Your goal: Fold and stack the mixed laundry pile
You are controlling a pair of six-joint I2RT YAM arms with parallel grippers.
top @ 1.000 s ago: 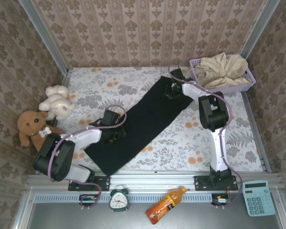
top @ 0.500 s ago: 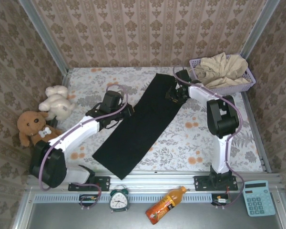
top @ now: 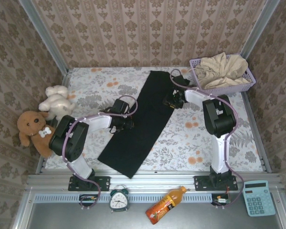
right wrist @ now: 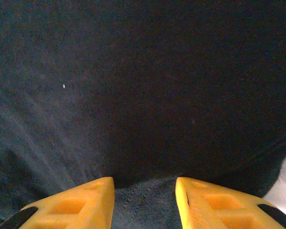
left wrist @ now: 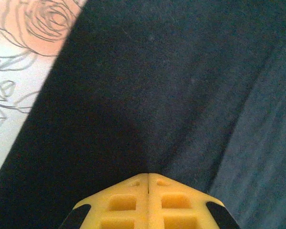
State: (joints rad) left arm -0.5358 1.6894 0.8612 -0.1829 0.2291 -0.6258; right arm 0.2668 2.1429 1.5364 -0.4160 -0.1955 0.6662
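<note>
The left gripper point(top: 125, 125) is keeping its jaws fully together at the left edge of the black T-shirt point(top: 148, 119), which is lying as a long diagonal strip mid-table. The right gripper point(top: 173, 101) is standing at its right edge, jaws partly apart over the cloth. The beige-cream garment point(top: 221, 69) is sitting in the lavender basket point(top: 227, 88), back right.

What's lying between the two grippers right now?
The black T-shirt, folded into a long strip; the top view shows it running from the left gripper to the right gripper.
</note>
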